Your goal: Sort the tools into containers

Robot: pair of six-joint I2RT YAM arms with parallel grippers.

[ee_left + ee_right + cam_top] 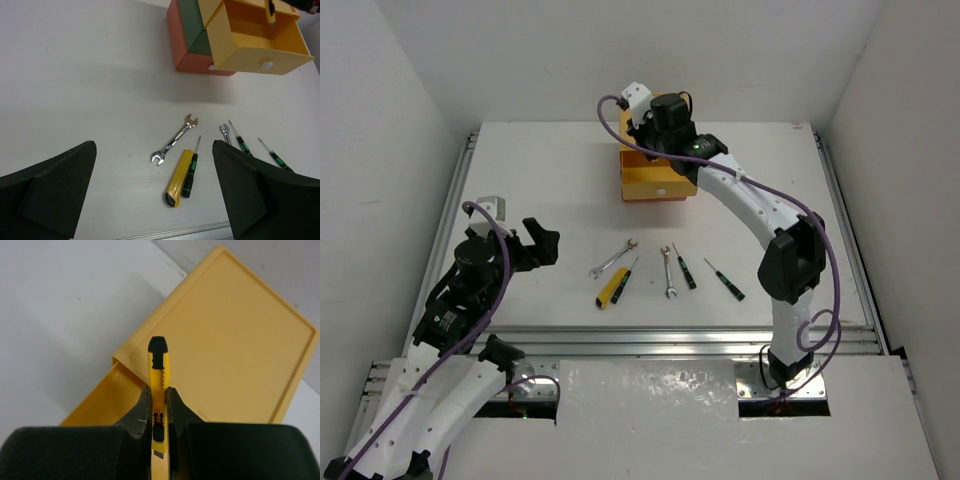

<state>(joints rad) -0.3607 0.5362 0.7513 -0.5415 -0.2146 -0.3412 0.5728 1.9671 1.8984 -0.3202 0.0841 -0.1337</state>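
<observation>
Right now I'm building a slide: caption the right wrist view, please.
Right gripper holds a yellow-black utility knife above the open yellow drawer.

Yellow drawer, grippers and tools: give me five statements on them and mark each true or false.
1. The yellow drawer is pulled open. True.
2. The right gripper is empty. False: it is shut on a knife above the drawer.
3. Two wrenches lie on the table. True.
4. The left gripper grips a screwdriver. False: it is open and holds nothing.
5. No knife lies on the table. False: a second knife lies there beside a screwdriver.
</observation>
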